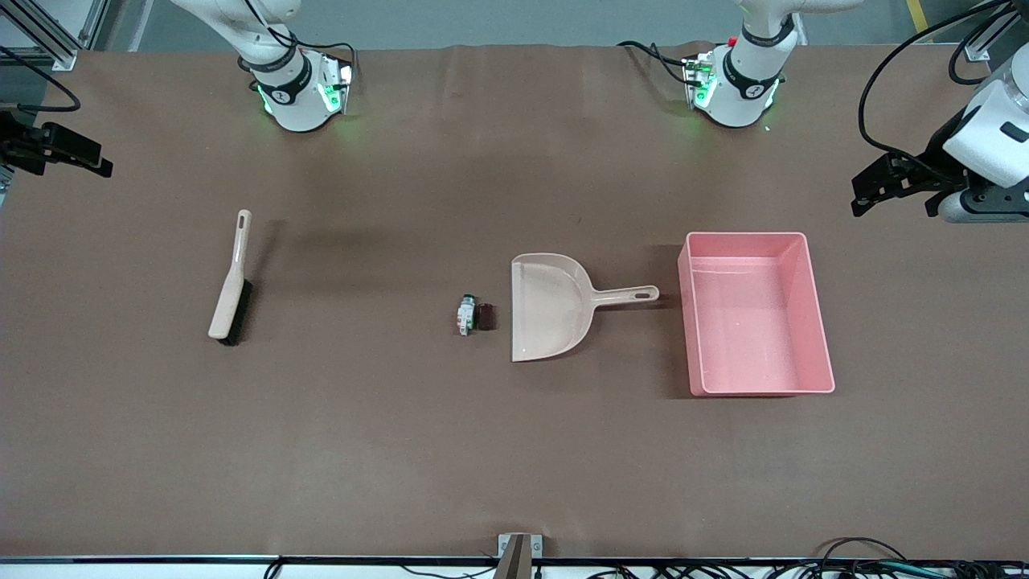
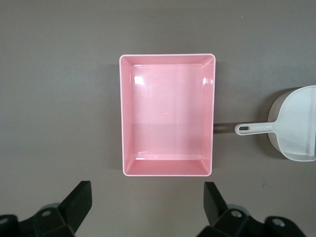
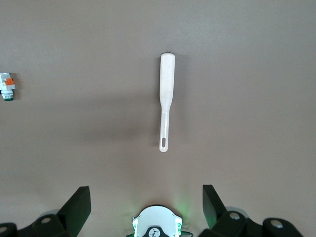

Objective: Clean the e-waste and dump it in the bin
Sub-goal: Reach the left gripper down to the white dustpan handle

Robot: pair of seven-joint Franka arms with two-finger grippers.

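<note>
left end effector [image 1: 896, 186]: raised, fingers apart, empty | right end effector [image 1: 68, 153]: raised, fingers apart, empty

Two white arms rose from rounded bases, the right arm's base [image 1: 293, 92] and the left arm's base [image 1: 735, 88], each ringed by a black band and lit green. Black cables trailed from both. The left gripper [image 1: 900, 189] and right gripper [image 1: 60, 153] bore black, wedge-shaped fingers [image 2: 79, 200].
</note>
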